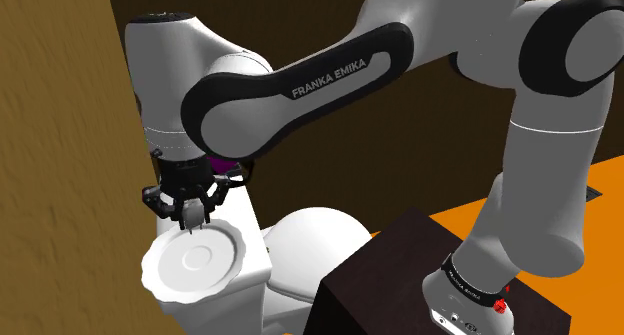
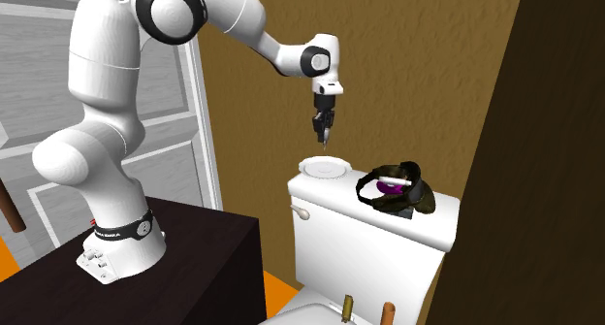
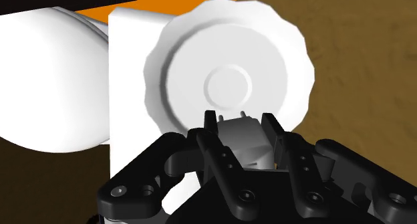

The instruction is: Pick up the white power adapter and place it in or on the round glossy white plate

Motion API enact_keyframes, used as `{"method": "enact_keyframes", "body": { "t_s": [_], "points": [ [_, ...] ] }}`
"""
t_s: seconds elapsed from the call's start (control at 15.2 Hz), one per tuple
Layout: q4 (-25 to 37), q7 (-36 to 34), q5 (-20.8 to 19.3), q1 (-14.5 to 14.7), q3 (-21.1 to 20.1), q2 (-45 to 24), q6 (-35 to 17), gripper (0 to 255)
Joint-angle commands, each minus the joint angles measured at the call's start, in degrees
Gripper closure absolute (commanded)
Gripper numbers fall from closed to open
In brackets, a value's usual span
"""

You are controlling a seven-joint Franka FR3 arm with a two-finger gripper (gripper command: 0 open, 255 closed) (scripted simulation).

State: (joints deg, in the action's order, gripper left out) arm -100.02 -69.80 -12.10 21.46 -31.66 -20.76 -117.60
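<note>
Black and two-fingered, the gripper (image 3: 240, 121) is clamping a pale grey-white power adapter (image 3: 242, 141) between its fingers (image 3: 215, 146). The block is sitting between the fingers with two small prongs poking out beyond the tips. In the shoulder view the gripper (image 1: 190, 218) is pointing straight down and hanging just above the plate (image 1: 228, 251), with the adapter not yet touching it. The second exterior view is showing the same gap between the gripper (image 2: 324, 131) and the plate (image 2: 325, 166).

Directly below the held adapter, the round white plate (image 3: 227, 52) with its scalloped rim is lying flat on the lid of a white toilet tank (image 2: 368, 226), near the end closest to the arm. At the tank's other end, only a little apart from the plate, a dark headset-like object (image 2: 393, 189) with a purple part is resting. The white toilet bowl (image 1: 315, 238) is sitting beside the tank, and the arm's dark stand (image 1: 390, 273) is standing next to it on an orange floor (image 1: 600, 183). Brown walls are surrounding the toilet, and a white panelled door (image 2: 175, 100) is standing behind the arm.
</note>
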Motion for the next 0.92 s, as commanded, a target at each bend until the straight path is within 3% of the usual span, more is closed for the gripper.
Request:
{"method": "enact_keyframes", "body": {
  "t_s": [0.0,0.86],
  "points": [
    [0.3,-0.6,-0.7,0.5,0.2,-1.2,-0.7,255],
    [-3.3,-2.6,-3.7,1.5,1.8,-5.7,-8.3,255]
  ]
}}
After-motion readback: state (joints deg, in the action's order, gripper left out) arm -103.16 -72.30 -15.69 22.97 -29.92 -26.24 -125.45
